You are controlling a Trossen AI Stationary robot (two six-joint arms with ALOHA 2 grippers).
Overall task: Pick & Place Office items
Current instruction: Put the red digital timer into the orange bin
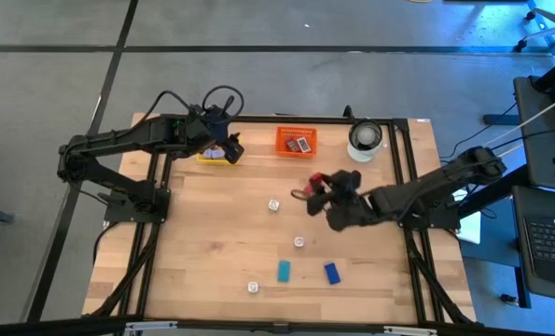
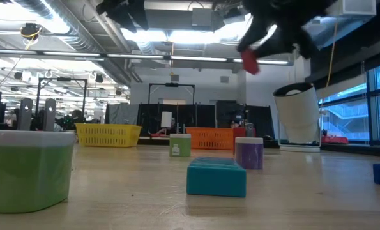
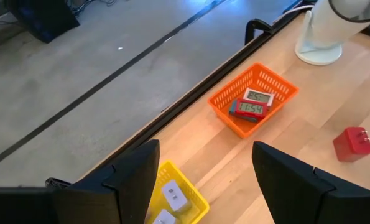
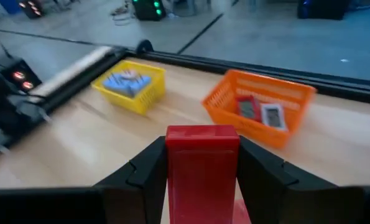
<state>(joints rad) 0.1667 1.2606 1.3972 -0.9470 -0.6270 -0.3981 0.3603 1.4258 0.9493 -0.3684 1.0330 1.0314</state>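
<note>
My right gripper hangs over the table's middle, shut on a red block, which also shows high in the low view. My left gripper is open above the yellow tray at the far edge and touches nothing. White pieces lie in that tray. The orange tray holds a red and a white piece. Loose on the table are small white cubes, a teal block and a blue block. My right gripper pinches the red block between its two fingers, one on each side face. The fingers reach in from the table's right. The block's far end sticks out past the fingertips. It is lifted clear of the table.
A white round container with a dark rim stands near the far right corner, right of the orange tray. A black frame runs along the far edge. Bare wood lies between the trays and the loose pieces.
</note>
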